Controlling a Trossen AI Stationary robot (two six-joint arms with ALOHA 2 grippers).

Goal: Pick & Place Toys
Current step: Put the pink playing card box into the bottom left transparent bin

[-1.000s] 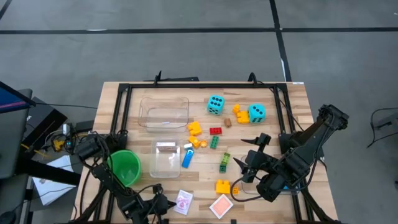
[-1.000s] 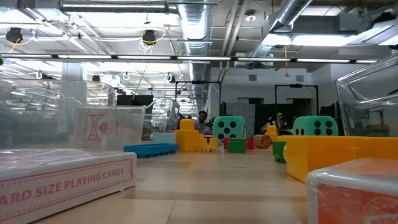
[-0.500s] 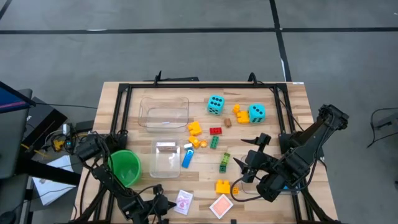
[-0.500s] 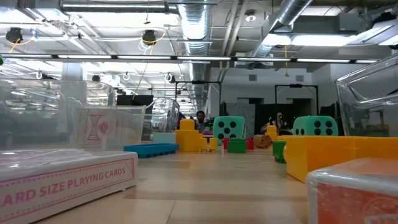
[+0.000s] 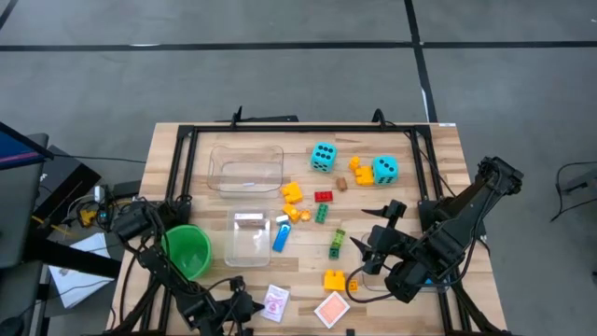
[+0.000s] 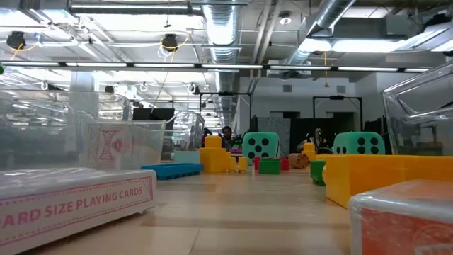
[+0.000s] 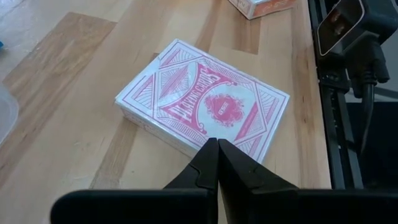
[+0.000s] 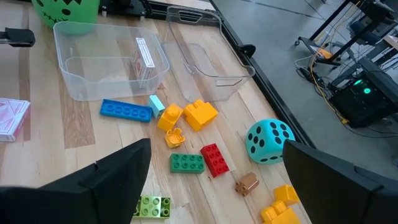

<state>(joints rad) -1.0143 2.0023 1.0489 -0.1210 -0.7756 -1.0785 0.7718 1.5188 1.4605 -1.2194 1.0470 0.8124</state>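
A pink-and-white card pack [image 7: 205,102] lies flat on the table near its front edge, and an orange pack [image 5: 333,309] lies to its right. My left gripper [image 7: 217,144] is shut, slanting down, with its tips at the pink pack's near edge. My right gripper [image 5: 376,230] hangs open above the table's right half, over nothing. Two cyan dice [image 5: 324,157] [image 5: 385,169] and loose bricks, among them a red one [image 5: 323,196] and a blue one [image 5: 281,235], lie mid-table. Another card pack [image 5: 248,219] stands inside the small clear bin [image 5: 248,245]. My left gripper has its shut fingertips [image 7: 214,155] at the middle of the pink pack's long edge [image 7: 200,138], coming slanting down from the table's left. Whether they touch the pack I cannot tell. The pack lies flat on the wood.
A green cup [image 5: 187,250] stands at the left, beside my left arm. A larger clear bin [image 5: 245,168] sits at the far left. A yellow brick [image 5: 334,278] lies near the orange pack. Black frame rails [image 5: 422,177] run along the table's sides.
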